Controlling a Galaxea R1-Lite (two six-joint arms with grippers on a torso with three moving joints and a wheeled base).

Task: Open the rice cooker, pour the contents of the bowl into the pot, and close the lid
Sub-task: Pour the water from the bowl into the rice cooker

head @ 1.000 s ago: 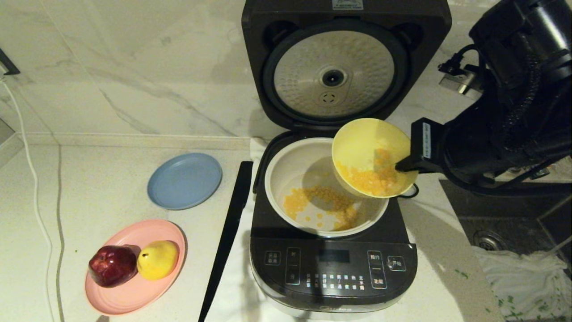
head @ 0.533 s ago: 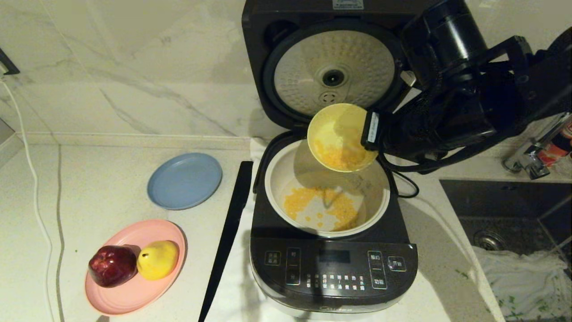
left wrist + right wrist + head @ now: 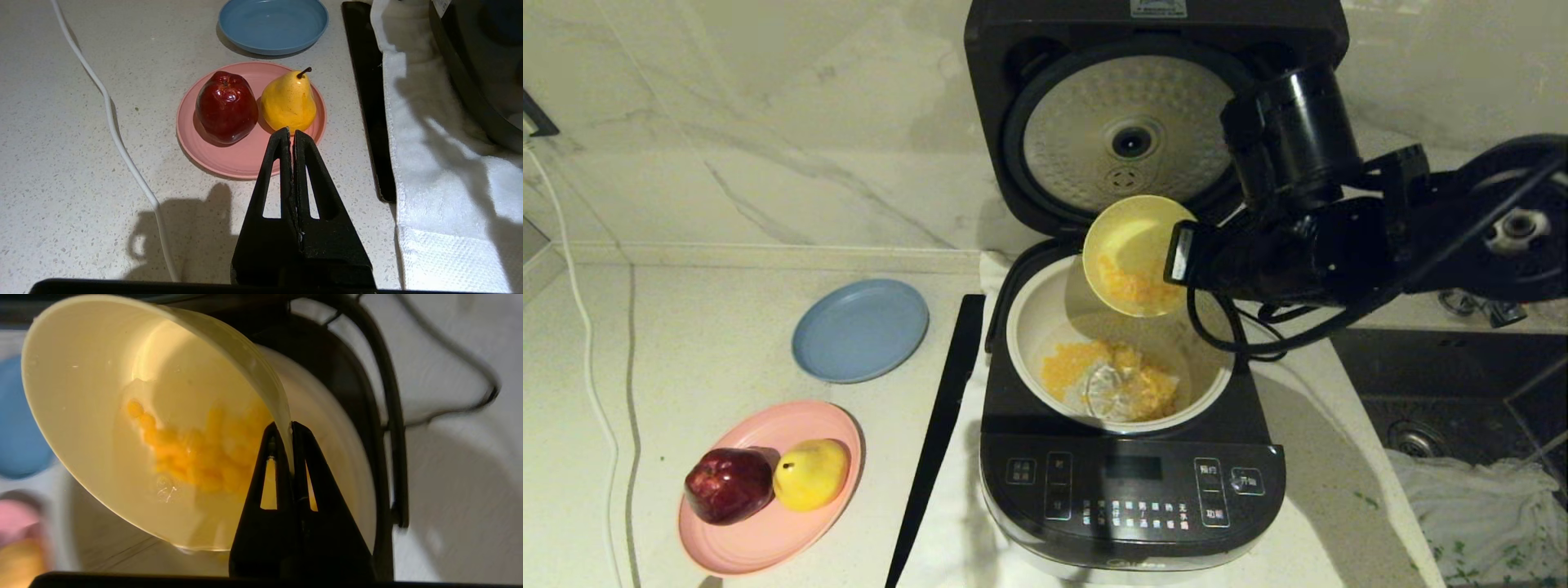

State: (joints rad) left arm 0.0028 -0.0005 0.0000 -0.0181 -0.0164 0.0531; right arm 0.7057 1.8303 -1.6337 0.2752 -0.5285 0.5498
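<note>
Right claw (image 3: 291,430) clamped on rim of small pale yellow plastic bowl (image 3: 1131,249), tilted over round cream-white inner pot (image 3: 1033,306); yellow-orange kernels (image 3: 1139,290) inside bowl. Left claw (image 3: 291,136) together, above desk (image 3: 61,171).

You have a pale speckled table (image 3: 711,327) carrying everything here. Take the rice cooker (image 3: 1131,482) as your landmark: it stands on a white cloth (image 3: 445,196) spread on the table. Just beside the cooker, on its left, a long black strip (image 3: 939,425) lies flat. Further out on that side you see a blue plate (image 3: 860,330), and nearer you a pink plate (image 3: 768,531). A white cable (image 3: 584,343) trails well apart from the cooker.
</note>
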